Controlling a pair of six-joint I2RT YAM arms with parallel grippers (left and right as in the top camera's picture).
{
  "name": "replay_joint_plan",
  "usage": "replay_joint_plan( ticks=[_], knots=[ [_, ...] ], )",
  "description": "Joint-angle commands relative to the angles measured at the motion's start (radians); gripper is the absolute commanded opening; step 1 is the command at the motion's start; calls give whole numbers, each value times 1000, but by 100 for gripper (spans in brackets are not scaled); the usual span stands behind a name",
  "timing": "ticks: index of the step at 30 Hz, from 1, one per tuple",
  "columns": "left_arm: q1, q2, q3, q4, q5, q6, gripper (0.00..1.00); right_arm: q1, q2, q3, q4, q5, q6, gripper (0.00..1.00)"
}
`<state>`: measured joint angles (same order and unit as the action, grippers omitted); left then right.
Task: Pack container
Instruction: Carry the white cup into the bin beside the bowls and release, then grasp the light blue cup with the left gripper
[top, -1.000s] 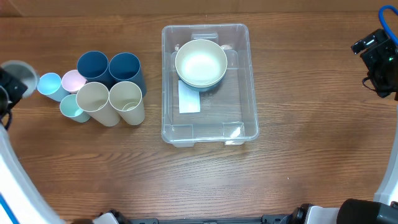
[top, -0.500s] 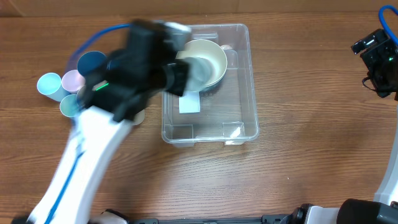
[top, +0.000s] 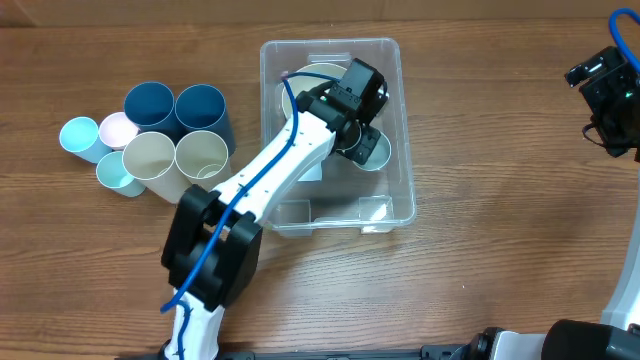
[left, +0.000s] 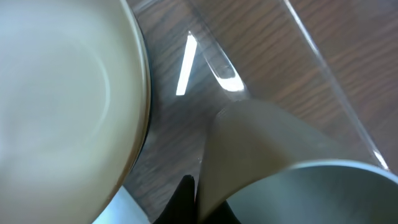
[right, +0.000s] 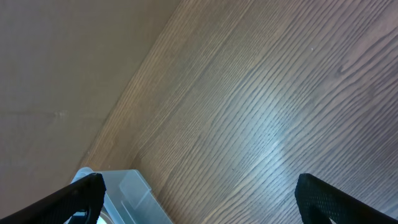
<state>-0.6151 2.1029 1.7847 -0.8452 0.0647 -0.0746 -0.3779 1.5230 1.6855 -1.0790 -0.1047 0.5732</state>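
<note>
The clear container (top: 402, 92) stands at the table's middle, with a cream bowl (top: 298, 92) in its far half, mostly hidden under my left arm. My left gripper (top: 358, 135) reaches into the container and is shut on the wall of a pale grey cup (top: 371, 151), held beside the bowl near the right wall. In the left wrist view the bowl (left: 62, 93) fills the left, the cup (left: 280, 162) sits at lower right with a finger (left: 186, 199) against it, and the container wall (left: 323, 74) runs behind. My right gripper (top: 610, 95) is open and empty at the far right.
A cluster of cups stands left of the container: two dark blue (top: 150, 103), two cream (top: 203, 158), and small light blue (top: 78, 135), pink (top: 117, 128) and teal (top: 115, 172) ones. The right wrist view shows bare wood and a container corner (right: 124, 193).
My left arm swung from the far left edge across the cups into the container, carrying the pale grey cup. The right arm has not moved.
</note>
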Motion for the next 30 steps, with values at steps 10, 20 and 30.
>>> replay_joint_plan(
  ticks=[10, 20, 30],
  knots=[
    [0, 3, 11, 42, -53, -46, 19, 1, -17, 3, 2, -2, 4, 100],
    [43, -195, 330, -303, -150, -58, 54, 1, -17, 3, 3, -2, 4, 100],
    [659, -389, 434, -670, -242, -264, 71, 1, -17, 3, 2, -2, 4, 100]
  ],
)
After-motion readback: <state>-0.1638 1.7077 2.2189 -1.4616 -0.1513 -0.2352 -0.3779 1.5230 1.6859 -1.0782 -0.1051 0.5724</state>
